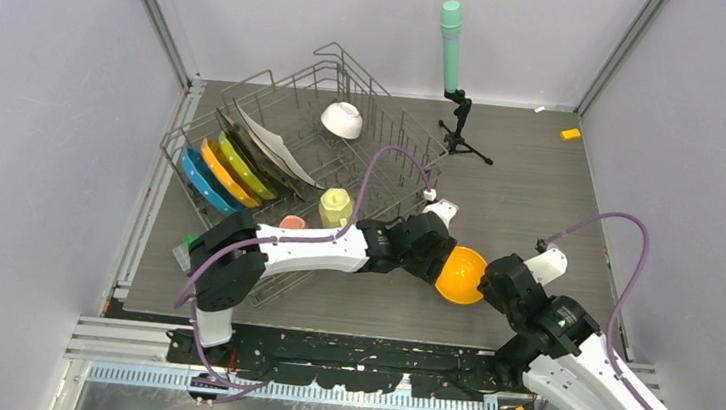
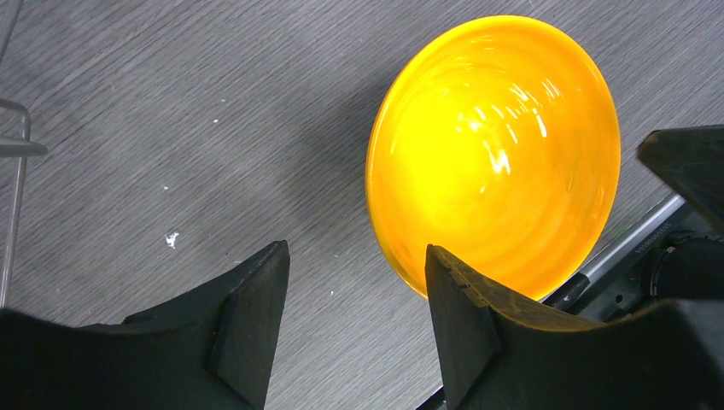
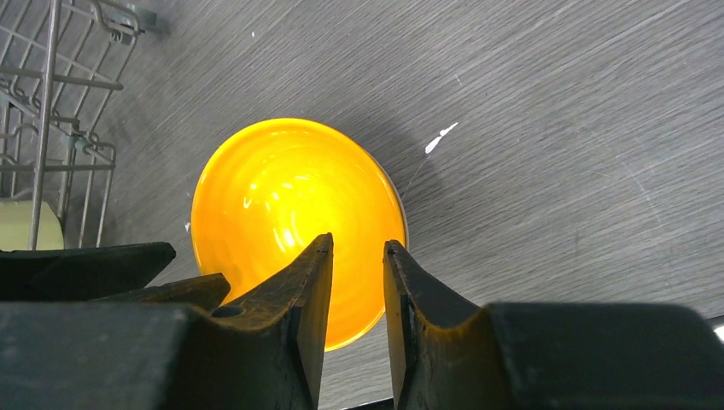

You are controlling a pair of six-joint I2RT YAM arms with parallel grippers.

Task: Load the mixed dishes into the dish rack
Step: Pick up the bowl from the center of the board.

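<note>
The orange bowl (image 1: 460, 275) rests on the table, right of the dish rack (image 1: 386, 137). My right gripper (image 3: 354, 239) is part open over its near rim. My left gripper (image 2: 357, 248) is open beside the bowl (image 2: 495, 145); its right finger overlaps the lower rim and only bare table shows between the jaws. The rack holds blue (image 1: 202, 182), orange (image 1: 226, 174) and yellow-green (image 1: 245, 166) plates, a white square plate (image 1: 279, 149), a white bowl (image 1: 343, 120), a pale-yellow mug (image 1: 336, 205) and a pink mug (image 1: 292, 223).
A green-topped cylinder on a black tripod (image 1: 451, 48) stands behind the rack's right corner. A small orange block (image 1: 571, 135) lies at the back right. A small blue-green box (image 1: 184, 248) sits by the rack's near left corner. Grey walls close in on both sides.
</note>
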